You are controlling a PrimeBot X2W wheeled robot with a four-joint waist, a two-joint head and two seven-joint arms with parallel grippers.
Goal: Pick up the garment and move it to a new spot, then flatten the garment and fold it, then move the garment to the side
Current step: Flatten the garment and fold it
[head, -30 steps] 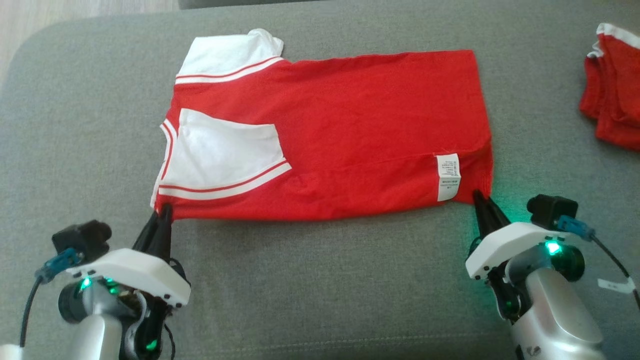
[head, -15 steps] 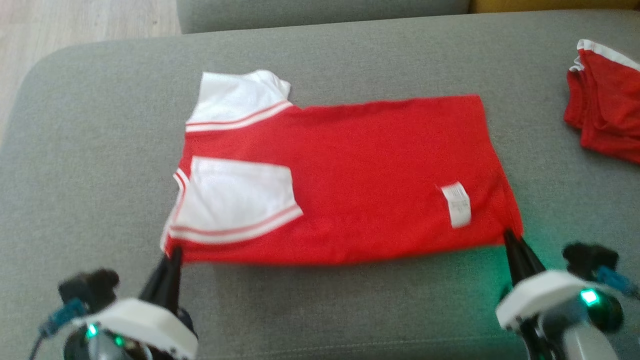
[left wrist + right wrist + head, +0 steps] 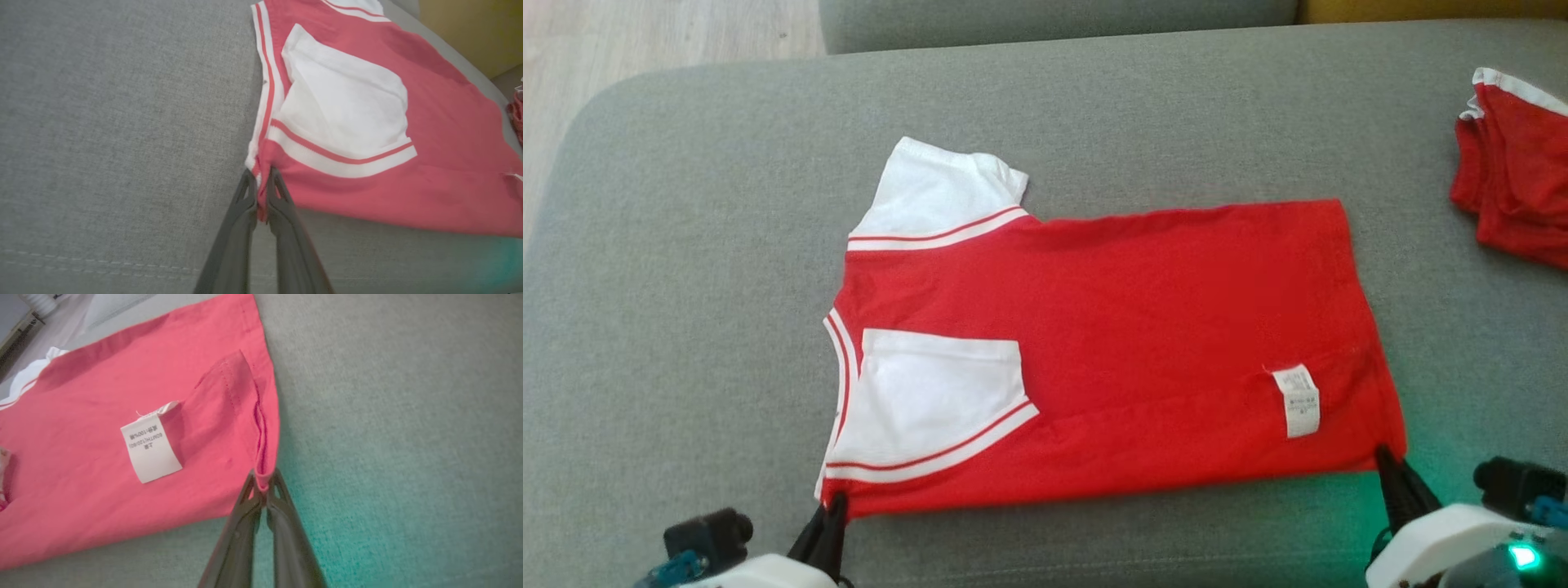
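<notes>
The red garment (image 3: 1143,327) lay folded lengthways on the grey sofa cushion (image 3: 686,245). Both pairs of jaws were pinching its near edge. The left jaws were pressed together on the corner at the shoulder end, and the right jaws were pressed together on the hem corner.

The step in hand looked like drawing the folded piece flat by that edge. To do it well, both pinches would need to travel together at one pace and one height. The edge between them should stay taut and low, so that the layers did not slide apart and the tucked white sleeve (image 3: 931,392) did not flip open.

The garment spread out ahead of both pairs of jaws and spanned the gap between them. Its care label (image 3: 1295,400) sat just ahead of the right jaws, on their inner side. The sleeve sat just ahead of the left jaws. A second red garment (image 3: 1519,163) lay well apart, far beyond the right jaws on their outer side.
</notes>
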